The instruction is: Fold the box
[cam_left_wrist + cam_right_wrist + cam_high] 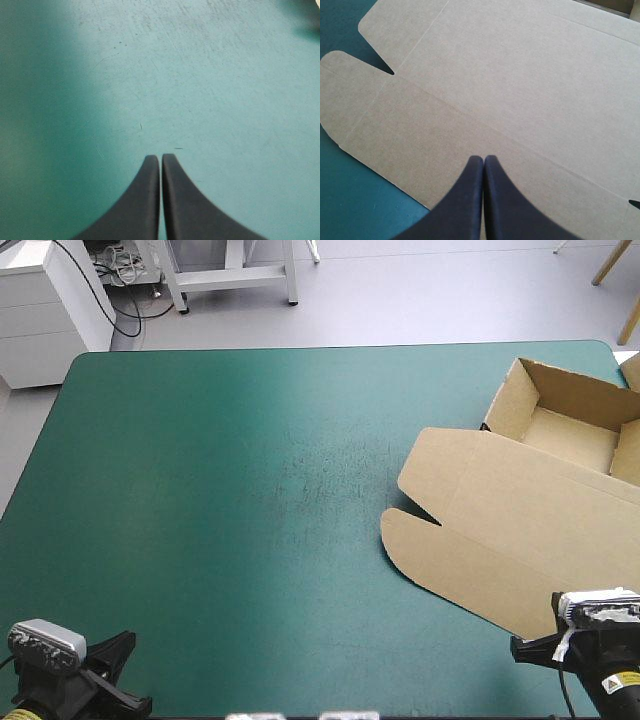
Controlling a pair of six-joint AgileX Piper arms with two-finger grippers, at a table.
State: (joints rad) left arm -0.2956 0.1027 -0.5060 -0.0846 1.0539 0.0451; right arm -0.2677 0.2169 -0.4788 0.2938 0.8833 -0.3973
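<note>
The brown box [540,490] lies at the table's right side as an open tray with raised walls at the far right, its lid [500,530] spread flat toward the near edge. In the right wrist view the flat lid [495,85] fills the scene, with a notch between two rounded flaps. My right gripper [483,159] is shut, its tips over the lid's near part, holding nothing. My left gripper [160,158] is shut above bare teal-green cover near the table's front left corner, far from the box. In the high view both grippers' fingers are visible near the picture's lower corners.
The teal-green table [230,520] stretches bare from the left edge to the box. The box reaches the table's right edge. A white cabinet [50,300] and a metal frame stand beyond the far edge.
</note>
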